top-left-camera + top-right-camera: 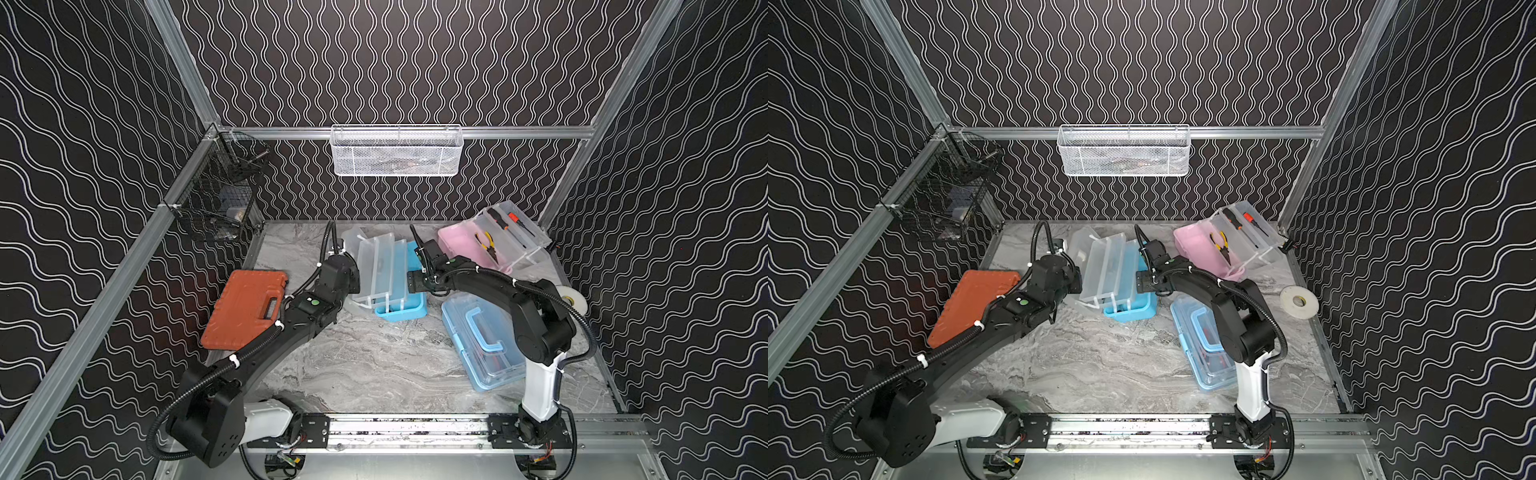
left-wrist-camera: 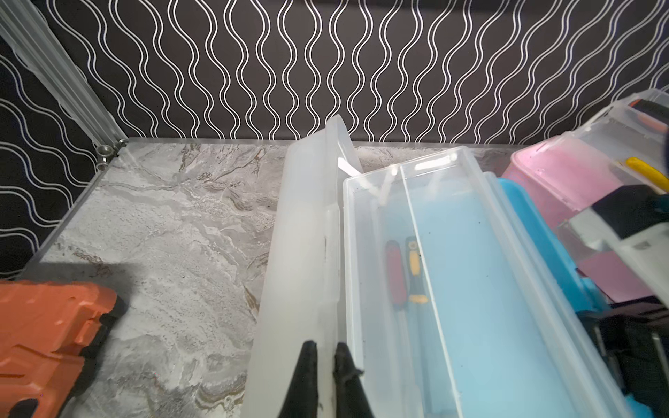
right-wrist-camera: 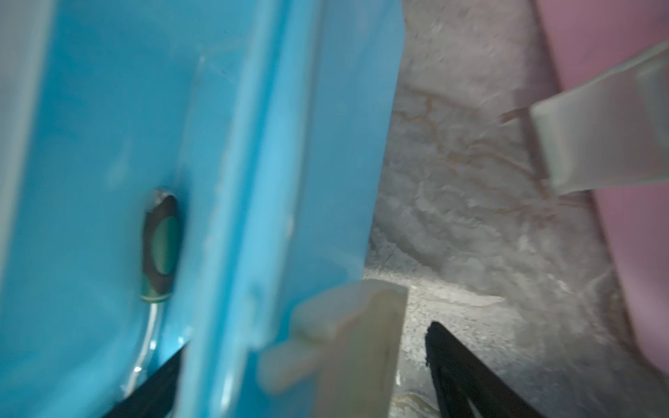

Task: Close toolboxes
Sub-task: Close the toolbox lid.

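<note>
Beneath right arm (image 1: 536, 320), closed toolbox (image 1: 478, 345) (blue) sits half-hidden.

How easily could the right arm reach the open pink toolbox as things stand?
Probably yes: the right gripper stands open beside the pink toolbox, only bare table between them. It straddles a wall of the open blue toolbox, so must lift clear first.

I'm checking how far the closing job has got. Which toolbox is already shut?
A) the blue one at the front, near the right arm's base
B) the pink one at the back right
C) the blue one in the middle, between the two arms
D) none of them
A: the front blue toolbox lies flat and shut, while the middle blue toolbox and the pink toolbox are both fanned open.
</note>
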Robot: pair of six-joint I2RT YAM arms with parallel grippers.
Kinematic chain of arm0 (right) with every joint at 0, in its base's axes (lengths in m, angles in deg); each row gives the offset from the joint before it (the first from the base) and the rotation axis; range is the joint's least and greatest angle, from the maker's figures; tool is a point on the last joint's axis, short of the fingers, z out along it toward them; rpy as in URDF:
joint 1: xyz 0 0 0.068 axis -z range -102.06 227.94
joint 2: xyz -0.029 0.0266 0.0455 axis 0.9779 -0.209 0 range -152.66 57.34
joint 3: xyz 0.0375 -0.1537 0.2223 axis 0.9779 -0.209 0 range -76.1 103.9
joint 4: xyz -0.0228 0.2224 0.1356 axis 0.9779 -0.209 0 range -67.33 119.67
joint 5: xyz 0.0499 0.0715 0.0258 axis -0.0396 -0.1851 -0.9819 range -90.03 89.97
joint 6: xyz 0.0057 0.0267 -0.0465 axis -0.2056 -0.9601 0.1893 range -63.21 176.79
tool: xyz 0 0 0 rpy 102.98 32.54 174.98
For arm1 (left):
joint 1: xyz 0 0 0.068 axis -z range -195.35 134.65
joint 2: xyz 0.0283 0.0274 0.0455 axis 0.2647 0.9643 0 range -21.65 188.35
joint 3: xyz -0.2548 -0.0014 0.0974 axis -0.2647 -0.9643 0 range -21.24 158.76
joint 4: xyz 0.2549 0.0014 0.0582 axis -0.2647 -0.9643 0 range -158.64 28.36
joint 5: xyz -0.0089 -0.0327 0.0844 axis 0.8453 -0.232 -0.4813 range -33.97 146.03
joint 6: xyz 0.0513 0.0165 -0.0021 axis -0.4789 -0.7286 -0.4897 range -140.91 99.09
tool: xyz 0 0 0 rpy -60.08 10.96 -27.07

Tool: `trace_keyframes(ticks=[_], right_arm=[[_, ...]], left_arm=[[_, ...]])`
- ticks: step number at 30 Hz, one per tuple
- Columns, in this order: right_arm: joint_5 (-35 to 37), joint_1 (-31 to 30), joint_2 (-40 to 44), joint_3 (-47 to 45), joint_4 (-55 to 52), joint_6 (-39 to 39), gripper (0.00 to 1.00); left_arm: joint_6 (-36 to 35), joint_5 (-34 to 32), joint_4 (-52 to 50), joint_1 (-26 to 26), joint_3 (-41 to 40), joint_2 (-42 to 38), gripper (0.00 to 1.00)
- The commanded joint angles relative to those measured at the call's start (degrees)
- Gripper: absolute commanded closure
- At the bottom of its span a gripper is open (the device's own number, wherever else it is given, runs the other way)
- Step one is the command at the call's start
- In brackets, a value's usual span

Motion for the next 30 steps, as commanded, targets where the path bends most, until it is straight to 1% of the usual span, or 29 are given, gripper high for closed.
trace_keyframes(ticks=[1, 4, 7, 12, 18, 24, 27, 30], right_arm=[[-2.6, -0.2, -0.8, -0.6, 1.8, -1.0, 0.10], [-3.1, -0.2, -1.8, -0.6, 1.6, -0.8, 0.07], [-2.8, -0.1, -1.6, -1.7, 2.3, -0.5, 0.01], [-4.8, 0.6, 1.9, -4.3, 4.9, -0.2, 0.01], [-7.6, 1.4, 5.9, -6.5, 7.2, -2.0, 0.01], [-6.0, 2.3, 8.2, -6.4, 4.3, -2.9, 0.01], [-4.3, 2.6, 9.6, -7.0, 3.1, -2.5, 0.01], [-4.3, 2.6, 11.0, -7.6, 2.3, -1.9, 0.01]], left_arm=[[-1.5, 3.1, 1.9, 0.2, 1.6, -1.4, 0.90], [-2.5, 2.7, 1.1, 0.2, 2.1, -2.3, 0.89], [-3.5, 1.5, 0.1, 0.2, 2.0, -2.9, 0.89], [-3.8, 0.8, -0.7, 0.2, 1.4, -4.2, 0.89], [-4.3, -0.2, -1.8, 0.1, 1.9, -4.7, 0.89], [-4.7, -0.7, -2.0, 0.2, 1.7, -5.2, 0.89], [-4.9, -0.6, -2.0, 0.2, 1.8, -5.1, 0.89], [-5.0, -0.2, -2.0, 0.1, 1.9, -5.0, 0.89]])
